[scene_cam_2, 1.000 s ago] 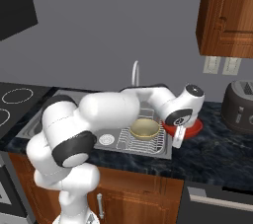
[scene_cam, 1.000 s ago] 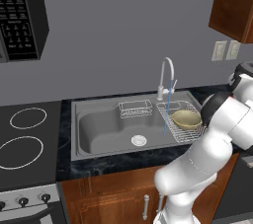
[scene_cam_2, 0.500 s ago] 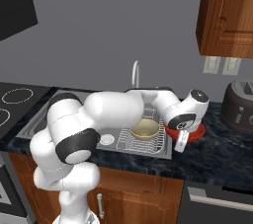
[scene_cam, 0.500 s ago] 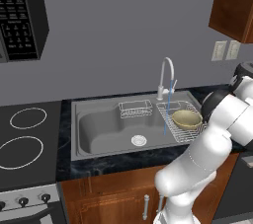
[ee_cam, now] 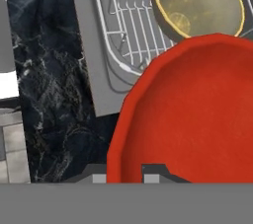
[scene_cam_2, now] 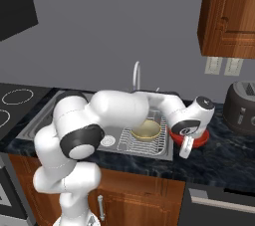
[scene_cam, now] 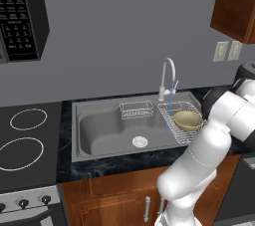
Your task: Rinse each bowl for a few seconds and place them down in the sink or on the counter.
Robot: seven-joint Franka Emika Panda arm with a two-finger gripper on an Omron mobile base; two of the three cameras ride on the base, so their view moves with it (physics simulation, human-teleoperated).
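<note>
A: Where is the red bowl [ee_cam: 192, 114] seen?

B: It is seen held at its rim in the claw [ee_cam: 124, 172]. In the hand view one dark fingertip is set inside the rim and the other outside it, so the claw is clenched on the red bowl. In the right base view the bowl [scene_cam_2: 191, 139] is found over the dark marbled surface [scene_cam_2: 219, 155], just right of the sink [scene_cam_2: 149, 145], partly hidden by the white hand. Whether it is lifted or resting cannot be told.

A: And the tan bowl?

B: The tan bowl [scene_cam_2: 146, 130] is seated upright in the wire rack [scene_cam_2: 127, 143] on the smaller side of the sink. In the left base view it [scene_cam: 188, 120] is seen at the right end of the sink [scene_cam: 99, 135], near the curved tap [scene_cam: 168, 78]. A thin blue stream [scene_cam: 170, 108] is seen falling from the tap spout, just left of the tan bowl. In the hand view the two bowls appear just beside each other, the red rim partly covering the tan bowl [ee_cam: 197, 3].

A: What else is shown?

B: A black stovetop [scene_cam: 27, 140] with white rings is placed left of the sink, a smaller wire basket [scene_cam: 136, 110] is set at the back of the big basin, and a dark rounded appliance [scene_cam_2: 241, 108] is stood on the surface at far right.
</note>
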